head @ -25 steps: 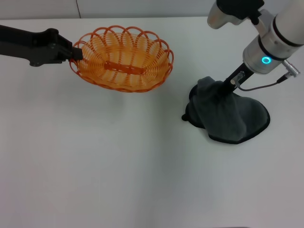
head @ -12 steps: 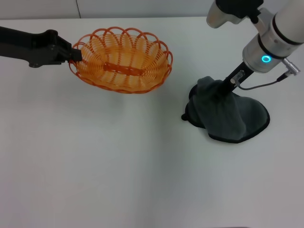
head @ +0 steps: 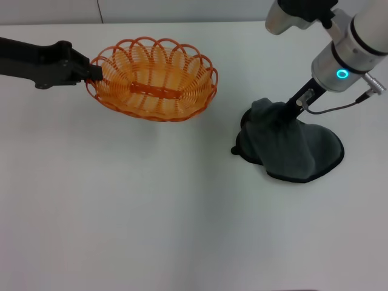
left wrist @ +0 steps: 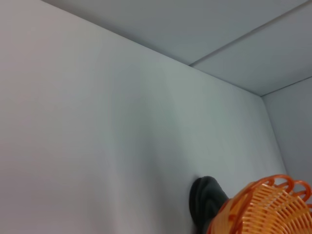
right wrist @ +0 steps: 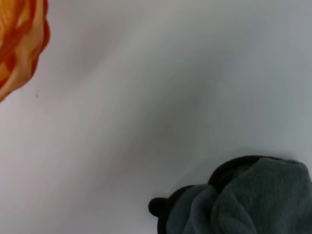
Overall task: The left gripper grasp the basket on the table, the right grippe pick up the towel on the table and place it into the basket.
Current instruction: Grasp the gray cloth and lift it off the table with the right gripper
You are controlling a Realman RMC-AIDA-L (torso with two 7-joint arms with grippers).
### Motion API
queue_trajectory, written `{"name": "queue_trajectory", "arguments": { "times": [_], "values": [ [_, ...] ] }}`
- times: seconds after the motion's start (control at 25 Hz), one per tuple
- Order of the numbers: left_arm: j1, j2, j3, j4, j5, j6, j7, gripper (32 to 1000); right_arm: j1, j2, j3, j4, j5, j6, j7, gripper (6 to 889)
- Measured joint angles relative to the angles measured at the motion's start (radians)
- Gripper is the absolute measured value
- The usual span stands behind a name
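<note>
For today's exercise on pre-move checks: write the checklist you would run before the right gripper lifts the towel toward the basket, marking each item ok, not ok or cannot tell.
1. Left gripper holds the basket by its rim: ok.
2. Basket interior free of other items: ok.
3. Right gripper sits at the towel, cloth bunched up around it: ok.
4. Right gripper firmly closed on the cloth: cannot tell.
5. Towel fully off the table: not ok, most of it lies there.
6. Bare table between towel and basket: ok.

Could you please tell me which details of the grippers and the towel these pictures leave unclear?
- Right gripper fingertips: head view, buried in the towel's bunched folds; absent from the right wrist view.
- Left gripper: head view, dark against the basket rim; jaws indistinct.
- Towel's far part: cut off by right wrist view's edge.
</note>
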State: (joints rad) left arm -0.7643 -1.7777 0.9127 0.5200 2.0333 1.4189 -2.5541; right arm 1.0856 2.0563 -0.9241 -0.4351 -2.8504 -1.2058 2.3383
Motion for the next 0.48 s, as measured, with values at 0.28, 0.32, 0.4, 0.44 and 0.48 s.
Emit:
{"name": "queue_trajectory", "arguments": {
  "times": [0.28, 0.32, 0.4, 0.44, 0.48],
  "values": [
    [0.003, 0.0, 0.0, 0.0, 0.002, 0.0, 0.0, 99, -0.001, -0.003, 0.001, -0.066, 0.002, -0.083, -0.008, 72],
    [0.004, 0.0, 0.0, 0.0, 0.003, 0.0, 0.0, 99, -0.001, -0.004, 0.001, -0.076, 0.002, -0.097, -0.012, 72],
    [0.004, 0.0, 0.0, 0.0, 0.003, 0.0, 0.0, 99, -0.001, -0.004, 0.001, -0.097, 0.002, -0.122, -0.017, 72],
    [0.004, 0.0, 0.0, 0.0, 0.003, 0.0, 0.0, 99, -0.002, -0.004, 0.001, -0.11, 0.002, -0.135, -0.019, 72],
    [0.006, 0.0, 0.0, 0.0, 0.003, 0.0, 0.0, 99, -0.002, -0.004, 0.001, -0.123, 0.002, -0.147, -0.021, 72]
  ]
}}
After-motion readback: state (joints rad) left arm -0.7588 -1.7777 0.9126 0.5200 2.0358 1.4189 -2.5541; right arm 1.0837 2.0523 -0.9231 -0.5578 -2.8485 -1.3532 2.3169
